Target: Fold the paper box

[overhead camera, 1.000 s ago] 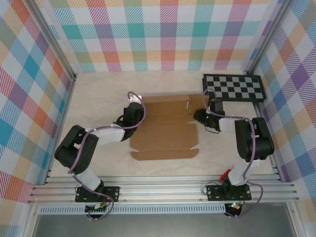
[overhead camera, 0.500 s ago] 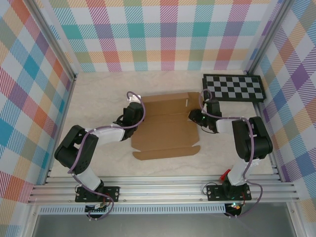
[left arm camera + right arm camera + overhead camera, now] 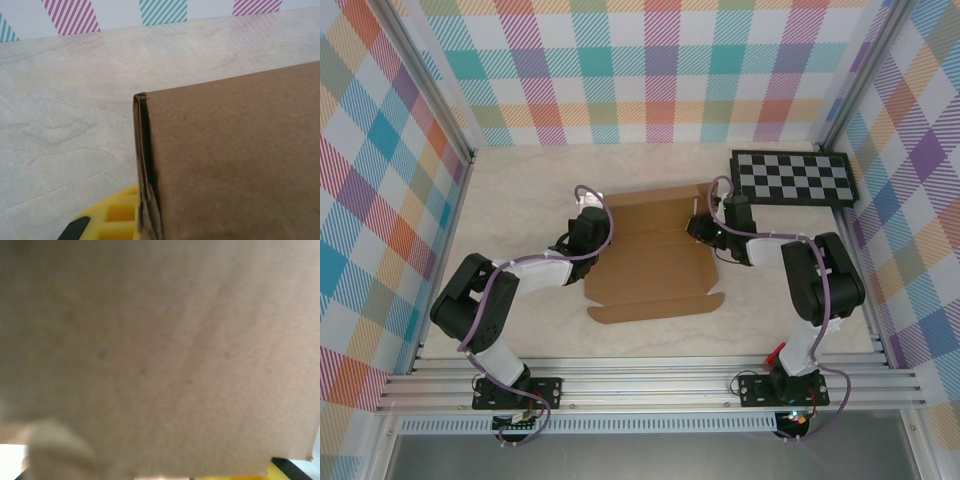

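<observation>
Most of the folding is left, I judge: the box (image 3: 655,255) lies partly folded, its back wall standing up, in the middle of the tabletop (image 3: 520,190). At its left edge a cardboard flap looks doubled over, and the left jaws, pressed together, seem to pinch that fold. The right jaws sit at the right edge, close against cardboard; I cannot tell whether they grip.

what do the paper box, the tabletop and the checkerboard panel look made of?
The paper box: plain brown cardboard, matte, fibrous face, layered folded edge. The tabletop: pale, veined, slightly glossy; marble-look laminate or stone, can't tell which. The checkerboard panel: flat board printed in black and white squares; base material unclear.
</observation>
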